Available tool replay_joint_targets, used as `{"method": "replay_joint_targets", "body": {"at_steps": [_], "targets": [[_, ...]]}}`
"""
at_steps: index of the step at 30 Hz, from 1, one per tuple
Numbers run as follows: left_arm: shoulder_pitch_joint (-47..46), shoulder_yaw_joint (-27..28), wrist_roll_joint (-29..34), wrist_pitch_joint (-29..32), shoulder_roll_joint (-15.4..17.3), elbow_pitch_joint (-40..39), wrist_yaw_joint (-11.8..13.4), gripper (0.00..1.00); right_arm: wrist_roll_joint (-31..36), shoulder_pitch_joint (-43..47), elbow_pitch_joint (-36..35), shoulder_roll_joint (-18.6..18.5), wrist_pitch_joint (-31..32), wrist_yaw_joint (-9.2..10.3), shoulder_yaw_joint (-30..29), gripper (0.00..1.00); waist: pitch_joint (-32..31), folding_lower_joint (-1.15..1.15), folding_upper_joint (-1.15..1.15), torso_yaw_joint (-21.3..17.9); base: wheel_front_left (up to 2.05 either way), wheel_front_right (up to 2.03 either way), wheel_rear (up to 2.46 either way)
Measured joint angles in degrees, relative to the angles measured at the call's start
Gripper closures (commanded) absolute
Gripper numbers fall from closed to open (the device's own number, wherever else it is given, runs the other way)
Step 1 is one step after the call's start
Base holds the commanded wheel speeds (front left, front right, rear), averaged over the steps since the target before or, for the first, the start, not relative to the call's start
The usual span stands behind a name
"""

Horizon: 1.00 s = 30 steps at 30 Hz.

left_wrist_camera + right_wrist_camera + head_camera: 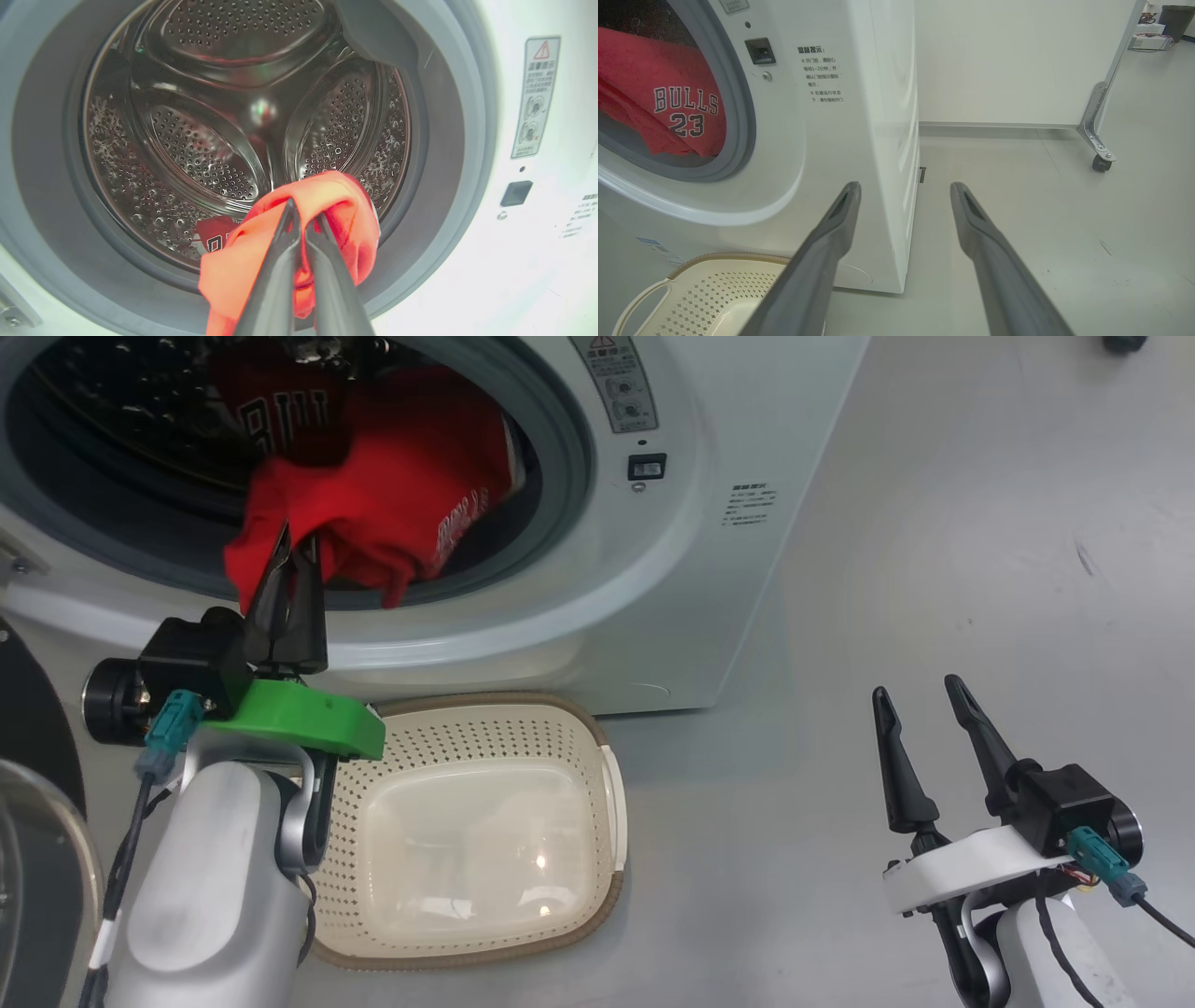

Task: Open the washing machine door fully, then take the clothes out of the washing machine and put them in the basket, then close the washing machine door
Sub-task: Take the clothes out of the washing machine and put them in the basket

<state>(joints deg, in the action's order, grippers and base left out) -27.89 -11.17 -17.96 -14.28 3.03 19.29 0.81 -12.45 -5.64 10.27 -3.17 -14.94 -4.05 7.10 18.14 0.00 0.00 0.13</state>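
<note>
Mid-unload: the left gripper (297, 537) is pinched shut on the red clothes (392, 495) at the washing machine (709, 569) opening's 6 o'clock lip, the right gripper (916, 686) is spread wide and empty, so next I'd guess lift clear and swing to the basket (467, 737) at its 5 o'clock.

We read "BULLS 23", white-edged letters, on red jersey (684, 112) inside washing machine (794, 158). On machine front we see warning-triangle sticker (535, 97) and printed notice (821, 73), both Chinese (small lines beyond us).

Left hand (299, 535) clamped closed; right hand (916, 686) spread wide.
</note>
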Motion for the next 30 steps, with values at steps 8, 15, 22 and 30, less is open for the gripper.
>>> {"method": "replay_joint_targets", "body": {"at_steps": [8, 15, 22, 30], "targets": [[5.85, -1.37, 1.44, -0.16, 0.02, -6.88, 0.51, 1.0, 0.53, 1.16, -0.03, -0.09, 0.0, 0.0, 0.15, 0.0, -2.39, 0.0, 0.0, 3.35, 0.0, 0.0, 0.0], [12.75, -2.86, 1.07, 0.75, 0.03, -8.0, 0.91, 1.0, 0.56, 1.58, -0.1, -0.04, 0.0, 0.0, 1.09, 0.0, -4.14, 0.0, 0.0, 4.53, 0.0, 0.0, 0.0], [18.11, -4.68, -2.59, 3.69, -0.09, -4.58, 0.14, 1.0, 1.03, 1.58, -0.68, -0.04, 0.0, -0.11, 2.18, 0.0, -3.41, 0.0, 0.0, 3.86, 0.0, 0.0, 0.0], [18.78, -6.08, -4.24, 6.34, -0.15, 0.16, -1.04, 1.0, 1.07, 1.38, -1.18, -0.02, 0.0, -0.45, 3.03, 0.0, -1.82, 0.0, 0.0, 1.71, 0.0, 0.0, 0.0]]}}
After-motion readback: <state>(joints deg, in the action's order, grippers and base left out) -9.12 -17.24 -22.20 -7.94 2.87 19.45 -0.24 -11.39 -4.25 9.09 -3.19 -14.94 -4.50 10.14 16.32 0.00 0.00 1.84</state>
